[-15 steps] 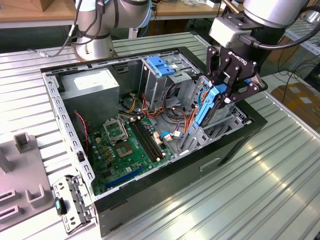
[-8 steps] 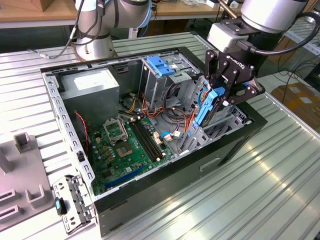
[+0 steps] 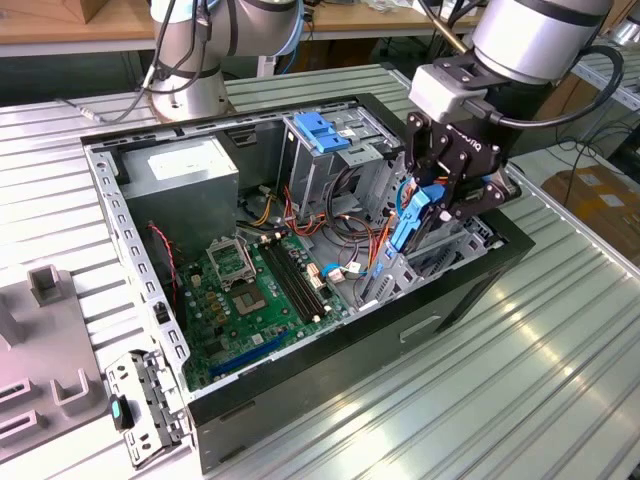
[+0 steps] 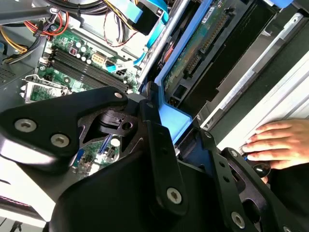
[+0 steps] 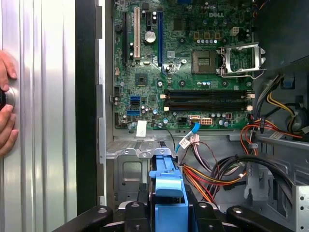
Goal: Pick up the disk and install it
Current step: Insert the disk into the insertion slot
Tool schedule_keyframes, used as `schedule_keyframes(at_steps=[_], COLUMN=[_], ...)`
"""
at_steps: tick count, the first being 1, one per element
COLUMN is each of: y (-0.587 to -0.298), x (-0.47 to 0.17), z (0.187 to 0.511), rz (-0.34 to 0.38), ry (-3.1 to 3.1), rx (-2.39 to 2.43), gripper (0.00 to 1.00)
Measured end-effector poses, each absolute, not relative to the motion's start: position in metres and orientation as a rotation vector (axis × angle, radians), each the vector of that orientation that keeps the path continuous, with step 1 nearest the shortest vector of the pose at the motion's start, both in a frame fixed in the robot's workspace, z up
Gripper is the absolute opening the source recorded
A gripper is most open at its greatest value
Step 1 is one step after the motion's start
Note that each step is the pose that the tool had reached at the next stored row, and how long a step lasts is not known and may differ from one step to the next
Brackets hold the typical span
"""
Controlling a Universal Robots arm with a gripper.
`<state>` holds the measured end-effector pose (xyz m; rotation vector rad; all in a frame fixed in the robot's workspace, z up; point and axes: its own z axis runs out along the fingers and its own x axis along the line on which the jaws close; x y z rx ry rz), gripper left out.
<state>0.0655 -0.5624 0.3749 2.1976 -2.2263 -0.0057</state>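
Surface: ribbed aluminium table (image 3: 520,380).

On it: open black metal computer case (image 3: 330,370), lying on its side.

Inside the case:
- flat green motherboard (image 3: 260,290) on the floor
- grey power-supply box (image 3: 190,170) in the far corner
- upright metal cage with blue plastic top (image 3: 322,132) near the middle
- loose red, orange and black cables between the cage and the motherboard

Arm: black two-finger gripper (image 3: 432,212), over the case's end at the exterior view's right.
- Fingers are clamped on either side of the disk (image 3: 412,220).
- The disk, framed in blue plastic carrier rails, is held on edge at the drive bay.
- It seems partly lowered in, though its seating is hidden.

Other: a person's hand (image 5: 7,111) rests on the table outside the case wall.
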Motion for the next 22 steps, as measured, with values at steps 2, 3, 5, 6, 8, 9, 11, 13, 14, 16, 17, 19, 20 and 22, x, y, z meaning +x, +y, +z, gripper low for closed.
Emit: schedule_keyframes(at_steps=[2,3,5,6,8,9,11,13,14,16,17,19,20,22], y=[-0.562,-0.562,-0.562,-0.562,-0.562,-0.562,-0.562,-0.562,-0.562,-0.562,-0.562,-0.562,-0.562,-0.563], x=[0.066,0.066,0.066,0.066,0.066,0.066,0.066,0.066,0.066,0.066,0.066,0.066,0.066,0.067], z=[0.373,0.373,0.373,0.373,0.373,0.373,0.373,0.373,0.373,0.373,0.371,0.368,0.367,0.362], rz=[-0.005,-0.005,-0.005,-0.005,-0.004,-0.004,-0.005,-0.005,-0.005,-0.005,-0.005,-0.005,-0.005,-0.005], ry=[-2.226,-2.226,-2.226,-2.226,-2.226,-2.226,-2.226,-2.226,-2.226,-2.226,-2.226,-2.226,-2.226,-2.226], rx=[2.197,2.197,2.197,2.197,2.197,2.197,2.197,2.197,2.197,2.197,2.197,2.197,2.197,2.197], gripper=[0.37,0.37,0.37,0.37,0.38,0.45,0.45,0.45,0.45,0.43,0.36,0.30,0.24,0.18])
